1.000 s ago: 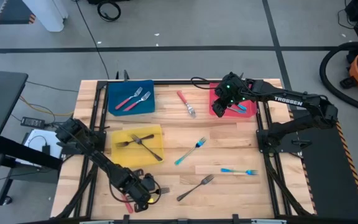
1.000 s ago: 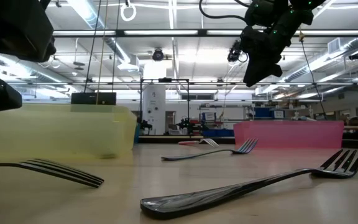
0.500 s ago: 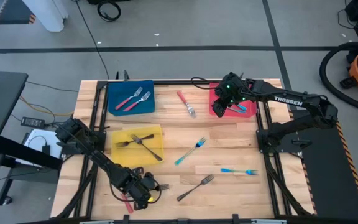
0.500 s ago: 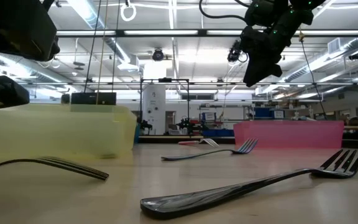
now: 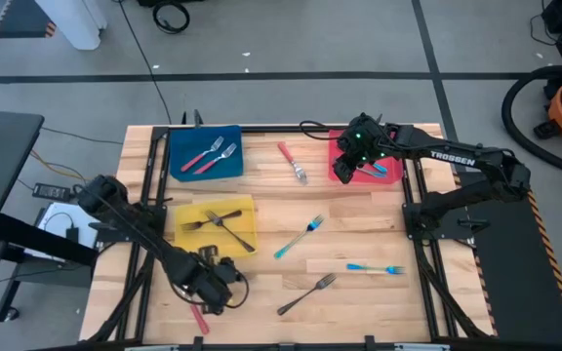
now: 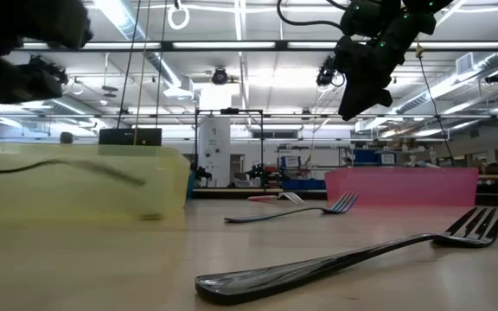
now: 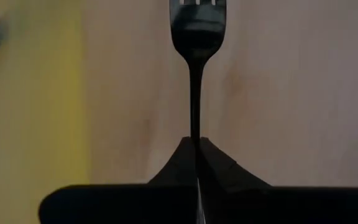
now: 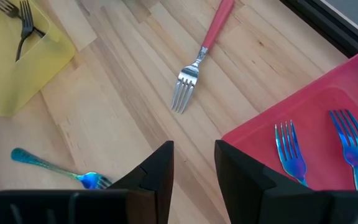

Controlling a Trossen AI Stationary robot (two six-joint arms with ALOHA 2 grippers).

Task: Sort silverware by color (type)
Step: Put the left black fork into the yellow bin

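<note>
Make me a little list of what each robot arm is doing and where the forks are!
left gripper: shut on a dark fork, lifted off the table
right gripper: open, holding nothing, over the red tray
red tray: two blue forks
blue tray: two red-handled forks
yellow tray: two dark forks
loose on table: two red-handled forks, two blue forks, one dark fork
</note>
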